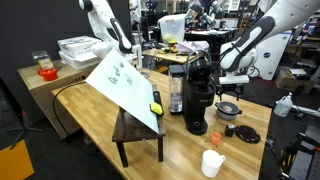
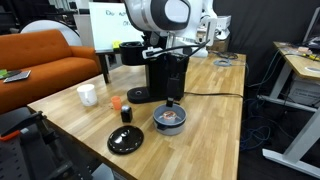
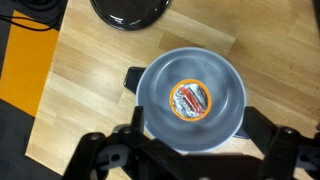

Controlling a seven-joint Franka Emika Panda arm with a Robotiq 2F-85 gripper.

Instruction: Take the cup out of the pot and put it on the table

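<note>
The small silver-grey pot (image 3: 158, 92) stands on the light wooden table (image 3: 90, 80). Inside it sits a small cup (image 3: 190, 99) with an orange rim and a foil top. My gripper (image 3: 196, 138) is open and hangs directly above the pot, with one dark finger on each side of the pot's near rim. It holds nothing. In both exterior views the pot (image 2: 160, 122) (image 1: 229, 109) stands beside the black coffee machine, with the gripper (image 1: 234, 80) above it. The cup (image 2: 173, 116) shows inside the pot.
A flat black disc (image 2: 126, 140) (image 3: 130, 10) lies near the pot. A black coffee machine (image 2: 160, 70) stands just behind it. A white mug (image 2: 88, 95), a small dark bottle (image 2: 126, 113) and a tilted whiteboard (image 1: 125, 85) are also on the table.
</note>
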